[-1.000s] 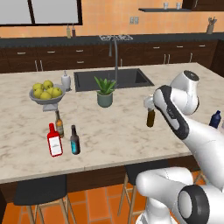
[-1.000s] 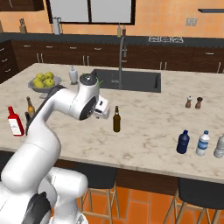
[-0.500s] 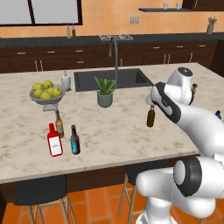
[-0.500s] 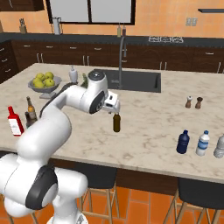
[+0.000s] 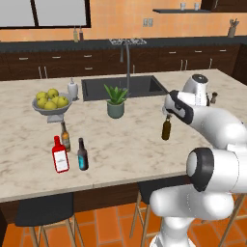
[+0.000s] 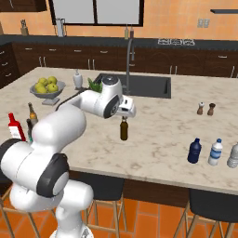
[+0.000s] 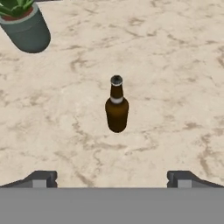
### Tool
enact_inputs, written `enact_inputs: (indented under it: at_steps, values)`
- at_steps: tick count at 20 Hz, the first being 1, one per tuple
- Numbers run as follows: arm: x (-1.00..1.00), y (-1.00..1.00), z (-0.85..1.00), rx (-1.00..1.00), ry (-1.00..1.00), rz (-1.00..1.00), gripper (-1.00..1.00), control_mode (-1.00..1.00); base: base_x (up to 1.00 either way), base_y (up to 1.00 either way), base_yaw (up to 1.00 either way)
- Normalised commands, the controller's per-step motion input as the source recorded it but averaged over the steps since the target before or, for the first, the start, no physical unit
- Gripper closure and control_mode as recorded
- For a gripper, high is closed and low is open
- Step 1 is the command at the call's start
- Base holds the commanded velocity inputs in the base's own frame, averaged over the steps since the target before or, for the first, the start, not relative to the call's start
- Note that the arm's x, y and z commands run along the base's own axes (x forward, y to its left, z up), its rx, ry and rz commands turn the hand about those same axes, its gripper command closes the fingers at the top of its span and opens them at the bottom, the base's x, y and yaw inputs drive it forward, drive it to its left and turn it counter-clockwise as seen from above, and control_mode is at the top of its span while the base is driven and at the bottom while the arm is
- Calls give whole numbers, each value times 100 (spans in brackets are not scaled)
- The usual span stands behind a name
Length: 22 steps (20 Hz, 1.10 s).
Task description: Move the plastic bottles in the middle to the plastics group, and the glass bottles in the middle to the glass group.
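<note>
We see the gripper [image 7: 112, 178] wide open, holding nothing, with the brown bottle [image 7: 117, 106] upright below it, beyond the fingertips.

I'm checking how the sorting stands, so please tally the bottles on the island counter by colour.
Amber-brown: 2, middle and by the fruit bowl
Red: 1
Near-black: 1
Dark blue: 1
Clear or pale plastic: 2
Total: 7
</note>
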Motion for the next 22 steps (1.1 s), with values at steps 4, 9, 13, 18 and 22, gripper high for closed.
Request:
enact_inputs:
  at_steps: [4, 9, 13, 18, 22]
  values:
    - [22, 0, -26, -5, 1, 0, -100, -100, 0, 0, 0]
    - [31, 0, -25, -1, 1, 0, -100, -100, 0, 0, 0]
    - [25, 0, -24, 0, 0, 0, -100, -100, 0, 0, 0]
    - [27, 0, -15, 0, -1, 0, -100, -100, 0, 0, 0]
    - [23, 0, -9, 0, 0, 0, -100, -100, 0, 0, 0]
